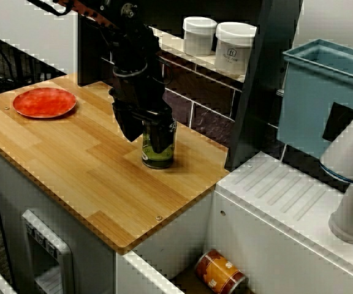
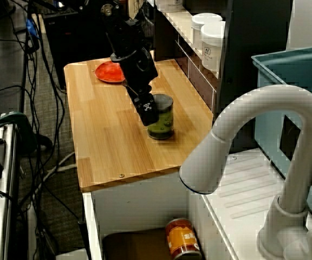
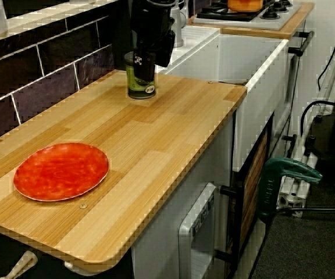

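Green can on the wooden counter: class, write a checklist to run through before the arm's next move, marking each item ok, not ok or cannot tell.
1. Green can stands upright on the counter: ok.
2. Claw sits low around the can's top: ok.
3. Grip firm on the can: cannot tell.
4. Red plate lies well away from the can: ok.
5. Can stands back from the counter's edges: ok.
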`<move>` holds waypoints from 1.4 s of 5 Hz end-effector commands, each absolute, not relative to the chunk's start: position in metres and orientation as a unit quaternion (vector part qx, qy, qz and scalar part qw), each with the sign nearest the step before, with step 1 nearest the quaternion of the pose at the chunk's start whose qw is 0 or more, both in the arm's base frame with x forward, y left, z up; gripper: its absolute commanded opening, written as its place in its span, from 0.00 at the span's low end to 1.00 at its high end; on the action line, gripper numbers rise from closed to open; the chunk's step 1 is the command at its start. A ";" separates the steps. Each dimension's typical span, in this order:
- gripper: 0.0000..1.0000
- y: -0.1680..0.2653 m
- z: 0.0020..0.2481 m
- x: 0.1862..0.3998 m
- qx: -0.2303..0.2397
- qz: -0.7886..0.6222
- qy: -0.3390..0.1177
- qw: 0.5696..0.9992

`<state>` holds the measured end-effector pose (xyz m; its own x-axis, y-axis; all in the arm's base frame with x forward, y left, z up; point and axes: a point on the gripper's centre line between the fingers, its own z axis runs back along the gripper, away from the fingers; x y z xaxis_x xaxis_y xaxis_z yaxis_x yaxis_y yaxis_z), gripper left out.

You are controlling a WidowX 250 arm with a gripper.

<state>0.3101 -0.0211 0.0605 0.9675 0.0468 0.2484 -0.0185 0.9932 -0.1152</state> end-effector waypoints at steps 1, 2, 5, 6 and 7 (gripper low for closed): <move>1.00 -0.016 0.075 0.319 -0.065 0.020 -0.140 0.988; 1.00 -0.012 0.079 0.317 -0.077 0.021 -0.134 0.988; 1.00 -0.005 0.085 0.311 -0.087 0.017 -0.114 0.990; 1.00 0.001 0.095 0.306 -0.107 -0.002 -0.095 0.990; 1.00 0.004 0.103 0.303 -0.117 -0.007 -0.096 0.989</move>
<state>0.2983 0.0026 0.0784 0.9942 0.0174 0.1060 0.0094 0.9689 -0.2472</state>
